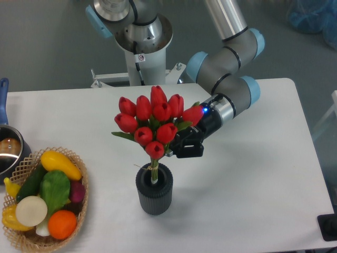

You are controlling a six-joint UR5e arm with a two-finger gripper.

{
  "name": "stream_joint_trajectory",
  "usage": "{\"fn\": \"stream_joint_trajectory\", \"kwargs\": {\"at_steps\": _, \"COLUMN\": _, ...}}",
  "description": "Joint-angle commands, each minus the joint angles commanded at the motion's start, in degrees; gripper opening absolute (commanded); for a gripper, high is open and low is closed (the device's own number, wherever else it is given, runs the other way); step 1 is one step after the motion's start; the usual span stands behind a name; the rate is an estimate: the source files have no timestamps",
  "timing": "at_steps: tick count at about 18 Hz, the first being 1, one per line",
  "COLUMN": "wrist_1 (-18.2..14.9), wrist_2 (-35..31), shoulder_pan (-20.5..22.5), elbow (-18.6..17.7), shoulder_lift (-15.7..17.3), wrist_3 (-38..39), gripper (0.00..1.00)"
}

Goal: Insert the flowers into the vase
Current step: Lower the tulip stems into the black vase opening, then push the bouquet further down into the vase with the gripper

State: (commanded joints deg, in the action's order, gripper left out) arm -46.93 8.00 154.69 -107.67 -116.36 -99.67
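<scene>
The flowers (152, 118), a bunch of red tulips with green leaves, stand upright over the vase (155, 194). Their thin green stems (154, 171) reach down into its round mouth. The vase is dark grey, ribbed and cylindrical, and stands near the table's front middle. My gripper (172, 149) comes in from the right, just under the tulip heads and above the vase rim. Its black fingers press into the bunch and appear shut on the stems. The fingertips are partly hidden behind the lowest heads.
A wicker basket (79, 208) of colourful vegetables sits at the front left. A steel pot (7, 153) with a blue handle is at the left edge. The robot base (139, 42) stands behind the table. The white table's right edge (310, 158) is near the arm.
</scene>
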Motion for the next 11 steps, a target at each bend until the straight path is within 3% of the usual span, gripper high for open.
{"fn": "stream_joint_trajectory", "kwargs": {"at_steps": 11, "wrist_1": 0.26, "wrist_2": -2.01, "shoulder_pan": 0.53, "elbow": -0.62, "shoulder_lift": -2.37, "wrist_3": -1.32, "gripper": 0.18}}
